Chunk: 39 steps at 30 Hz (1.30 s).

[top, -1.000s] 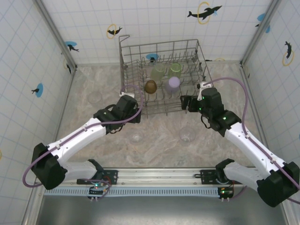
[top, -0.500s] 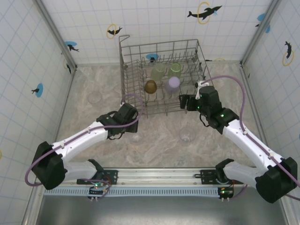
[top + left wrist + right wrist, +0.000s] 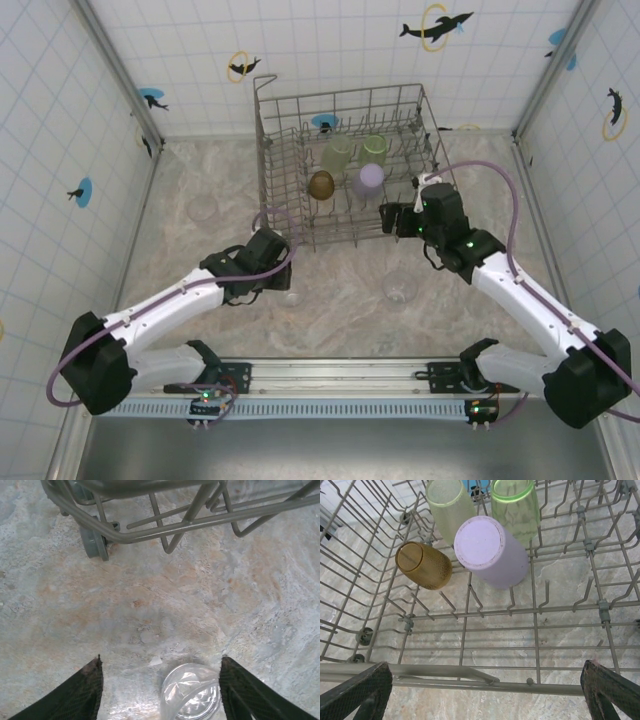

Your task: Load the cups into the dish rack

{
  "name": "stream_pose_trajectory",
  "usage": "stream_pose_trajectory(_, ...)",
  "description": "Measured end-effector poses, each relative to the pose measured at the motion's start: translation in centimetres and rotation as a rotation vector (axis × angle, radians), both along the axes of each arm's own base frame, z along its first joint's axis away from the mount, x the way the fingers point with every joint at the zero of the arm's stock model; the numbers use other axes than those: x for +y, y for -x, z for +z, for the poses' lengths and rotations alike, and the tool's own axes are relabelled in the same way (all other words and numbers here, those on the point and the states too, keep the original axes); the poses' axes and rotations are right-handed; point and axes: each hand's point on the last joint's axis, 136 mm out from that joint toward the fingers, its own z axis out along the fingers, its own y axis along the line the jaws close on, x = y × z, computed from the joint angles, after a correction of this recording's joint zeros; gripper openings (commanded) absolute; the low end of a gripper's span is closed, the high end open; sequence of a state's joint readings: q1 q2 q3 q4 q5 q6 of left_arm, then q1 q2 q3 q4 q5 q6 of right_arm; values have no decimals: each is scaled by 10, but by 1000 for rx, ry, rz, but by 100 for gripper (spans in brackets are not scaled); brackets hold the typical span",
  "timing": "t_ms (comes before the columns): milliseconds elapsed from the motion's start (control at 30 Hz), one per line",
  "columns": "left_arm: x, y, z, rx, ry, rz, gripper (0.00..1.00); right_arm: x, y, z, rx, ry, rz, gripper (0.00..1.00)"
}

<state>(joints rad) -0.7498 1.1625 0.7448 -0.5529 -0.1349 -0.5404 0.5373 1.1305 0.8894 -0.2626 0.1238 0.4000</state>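
Grey wire first: your dish rack [image 3: 430, 672] stands at the far middle of the table [image 3: 150, 595], and four cups are lodged among its tines. The amber cup [image 3: 422, 565] lies tipped over on the left. The lilac cup [image 3: 490, 550] leans just beside it with its flat base turned towards the right wrist lens. Behind those two sit a pale green cup [image 3: 450, 502] and a brighter green cup [image 3: 516, 505], side by side, bases up.

Your right gripper [image 3: 485, 667] hangs over the rack's near rim with its fingers spread wide and nothing between them.

Your left gripper [image 3: 160, 677] is low over the marbled table, just in front of the rack's near-left corner; one of the rack's little wheels and its bottom rail show at the top of the left wrist view. The jaws stand apart, and a clear cup [image 3: 191, 696] sits on the table between them (whether it is mouth up or mouth down you cannot tell from this angle). It lies close against one finger and well clear of the other, so nothing is gripped.

From overhead, a second clear cup [image 3: 400, 288] stands on the table in front of the rack's near-right corner, beneath your right arm. A third clear cup [image 3: 203, 208], faint against the stone pattern, sits well off to the rack's left.
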Motion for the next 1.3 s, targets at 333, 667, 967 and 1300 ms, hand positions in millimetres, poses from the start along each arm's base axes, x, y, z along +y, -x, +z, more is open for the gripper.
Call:
stream_pose_trajectory(333,5,7,4,12,5,4,65,4,1,-3,10,1,13,100)
stream_pose_trajectory(667,-1,18,1,63,25,-52,45,5,-2,6,-12,1,21,100)
stream_pose_trajectory(967,7,31,-22,117,-8,-57,40,5,-2,6,-13,2,21,100)
stream_pose_trajectory(1300,4,32,-30,121,15,-59,0,5,-2,6,-13,2,22,100)
